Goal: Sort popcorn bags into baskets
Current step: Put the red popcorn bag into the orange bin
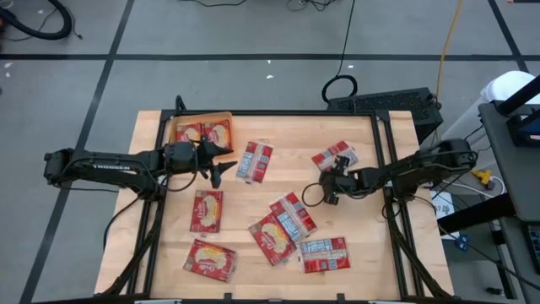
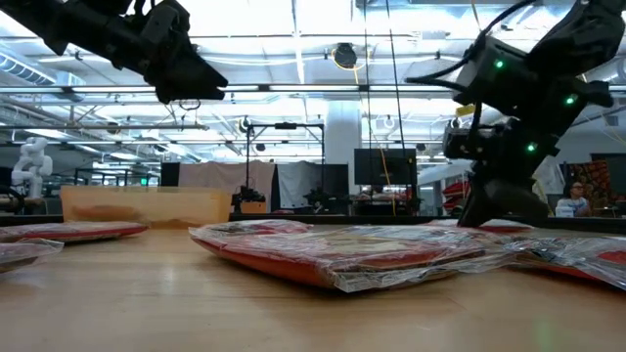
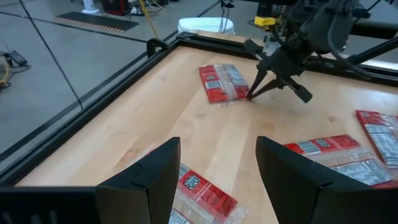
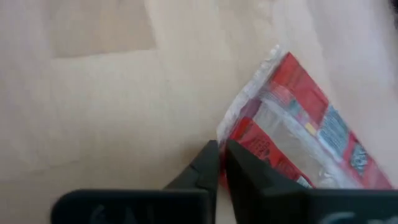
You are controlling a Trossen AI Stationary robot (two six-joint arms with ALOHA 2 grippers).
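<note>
Pinching the edge of a popcorn bag (image 4: 298, 130) near the desk's far right side, the right claw (image 1: 328, 187) has its fingers closed on the plastic, apparently to lift it. The left claw (image 1: 221, 162) hangs open and empty beside the orange bin (image 1: 177, 127) at the far left corner, which already holds bags; label print is unreadable.

"TROSSEN" on left arm (image 1: 105, 166)

wooden table (image 1: 278, 181), black keyboard (image 1: 384, 103), cables (image 1: 346, 42)
</note>
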